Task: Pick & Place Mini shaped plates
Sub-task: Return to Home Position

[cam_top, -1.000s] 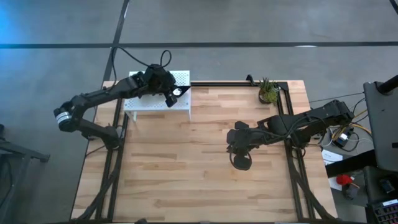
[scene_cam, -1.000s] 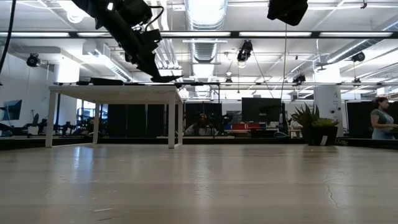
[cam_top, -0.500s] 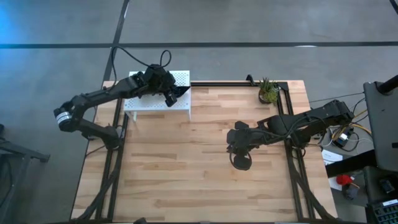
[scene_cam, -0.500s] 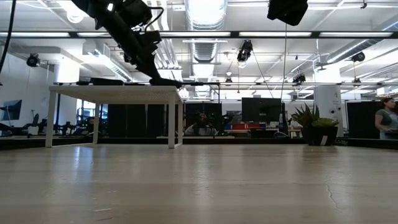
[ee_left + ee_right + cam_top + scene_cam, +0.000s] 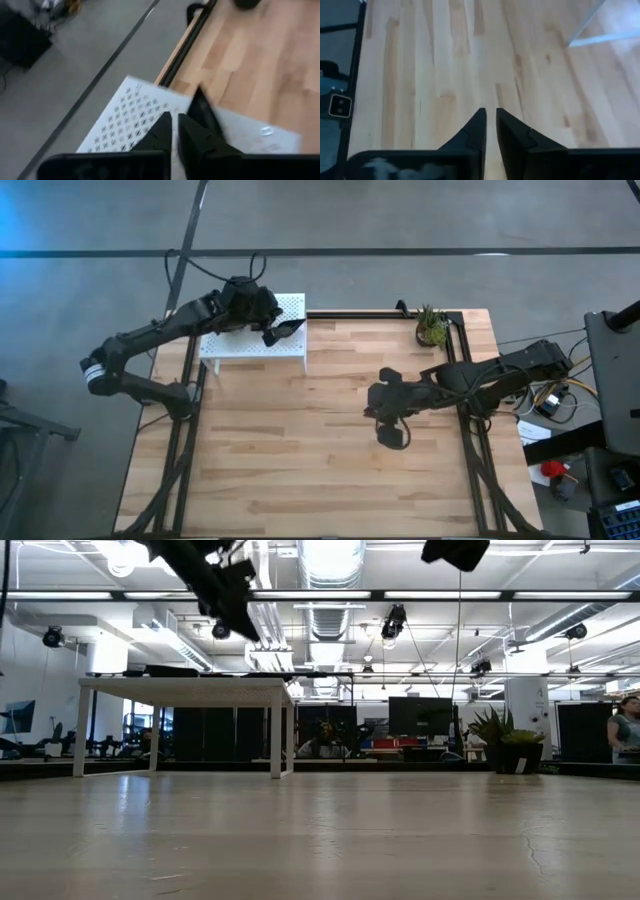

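One glossy black mini plate (image 5: 286,328) lies on the right end of the white perforated platform (image 5: 240,348); it also shows in the left wrist view (image 5: 202,111). My left gripper (image 5: 174,118) hangs above the platform beside that plate, fingers nearly together and empty; the low view shows it (image 5: 248,628) raised well clear of the platform top. Dark flat shapes (image 5: 170,670) lie on the platform's left part. My right gripper (image 5: 491,112) is shut and empty, high over the bare table right of centre (image 5: 388,402).
A small green potted plant (image 5: 432,327) stands at the table's far right corner. The platform (image 5: 180,685) stands on legs at the far left. Bare wooden table (image 5: 300,450) fills the middle and near side. A person (image 5: 626,730) stands in the room beyond.
My left gripper set the black plate down on the platform's right end, then rose. The plate stays on the platform. My right gripper has risen slightly.
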### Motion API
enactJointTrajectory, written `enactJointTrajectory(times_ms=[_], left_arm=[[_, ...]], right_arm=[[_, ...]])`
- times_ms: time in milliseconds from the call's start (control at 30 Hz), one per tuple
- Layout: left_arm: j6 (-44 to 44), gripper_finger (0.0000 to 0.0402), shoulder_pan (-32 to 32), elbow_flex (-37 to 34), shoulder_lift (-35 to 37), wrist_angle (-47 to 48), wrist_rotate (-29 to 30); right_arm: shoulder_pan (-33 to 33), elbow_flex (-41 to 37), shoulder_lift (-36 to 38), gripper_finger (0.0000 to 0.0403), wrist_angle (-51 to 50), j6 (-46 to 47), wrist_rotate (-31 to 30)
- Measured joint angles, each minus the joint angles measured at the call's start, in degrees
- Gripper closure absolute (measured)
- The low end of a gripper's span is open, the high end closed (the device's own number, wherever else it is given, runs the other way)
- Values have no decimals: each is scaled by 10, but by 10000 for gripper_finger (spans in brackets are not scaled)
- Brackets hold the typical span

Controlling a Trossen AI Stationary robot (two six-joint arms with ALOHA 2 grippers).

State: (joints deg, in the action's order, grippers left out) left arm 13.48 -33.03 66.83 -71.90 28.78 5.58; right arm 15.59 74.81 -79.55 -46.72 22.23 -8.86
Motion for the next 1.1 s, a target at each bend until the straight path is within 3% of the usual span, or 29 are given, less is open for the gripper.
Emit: enactJointTrajectory(times_ms=[133, 333, 733, 1100], left_arm=[[0, 398, 33, 5, 37, 10, -5], [-6, 401, 119, -12, 108, 23, -5], [-46, 401, 347, -140, 281, -42, 8], [-47, 401, 379, -251, 434, -114, 9]], right_arm=[[0, 0, 27, 388, 14, -25, -26], [0, -8, 75, 394, 68, -94, -46], [-11, -171, 194, 394, 262, -173, 45], [-10, -313, 362, 395, 345, -158, 49]])
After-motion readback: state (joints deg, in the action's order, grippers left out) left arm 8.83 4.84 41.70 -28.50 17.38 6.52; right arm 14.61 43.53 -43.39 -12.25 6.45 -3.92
